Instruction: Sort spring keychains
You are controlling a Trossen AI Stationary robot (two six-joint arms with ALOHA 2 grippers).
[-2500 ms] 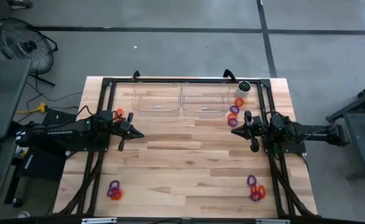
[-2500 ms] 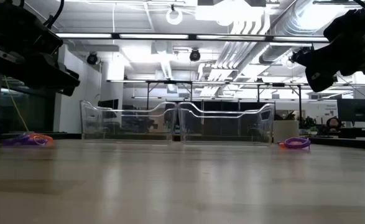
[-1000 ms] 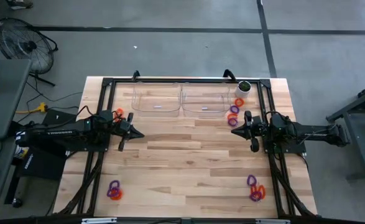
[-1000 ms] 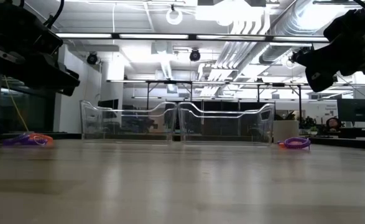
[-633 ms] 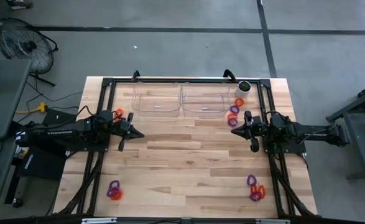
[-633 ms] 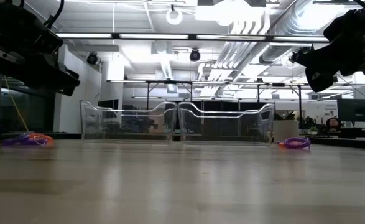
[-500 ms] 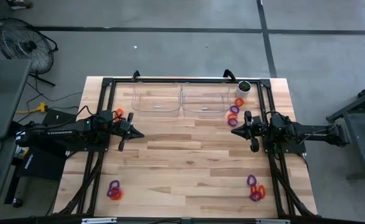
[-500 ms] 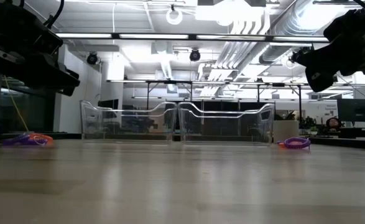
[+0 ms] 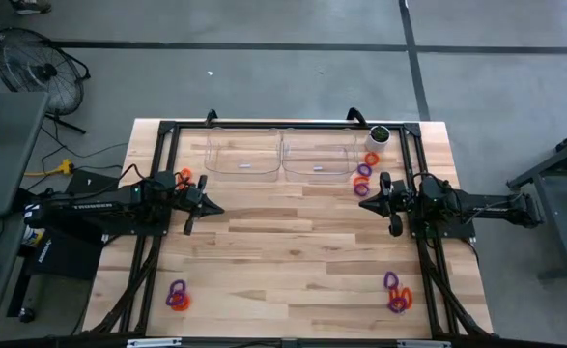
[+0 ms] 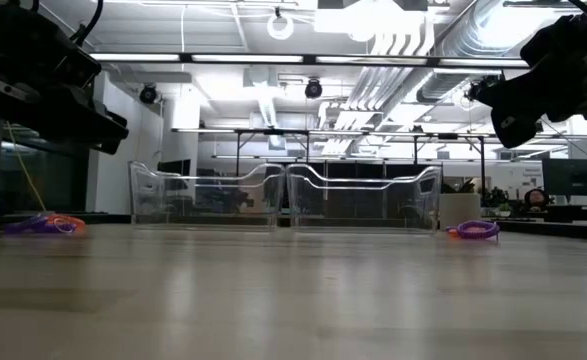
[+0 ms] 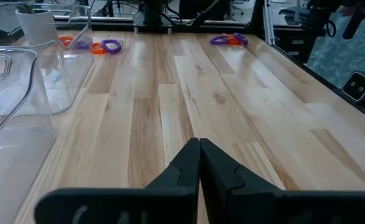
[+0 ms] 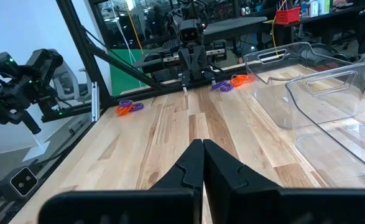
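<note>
left gripper (image 9: 204, 206): fingers pressed together, holding nothing, raised over the table's left side.
right gripper (image 9: 387, 203): also closed and empty, raised at the right side.
keychains: 4 clumps near the corners: far right (image 9: 363, 173) beside the cup (image 9: 380, 134), near right (image 9: 397, 293), near left (image 9: 177, 295), far left (image 9: 183, 178).
bins (image 9: 281, 155): 2 clear ones at the far edge, nothing in them.
handling: likely light, springy, prone to tangle; best to pinch 1 coil's rim at a clump's edge.
</note>
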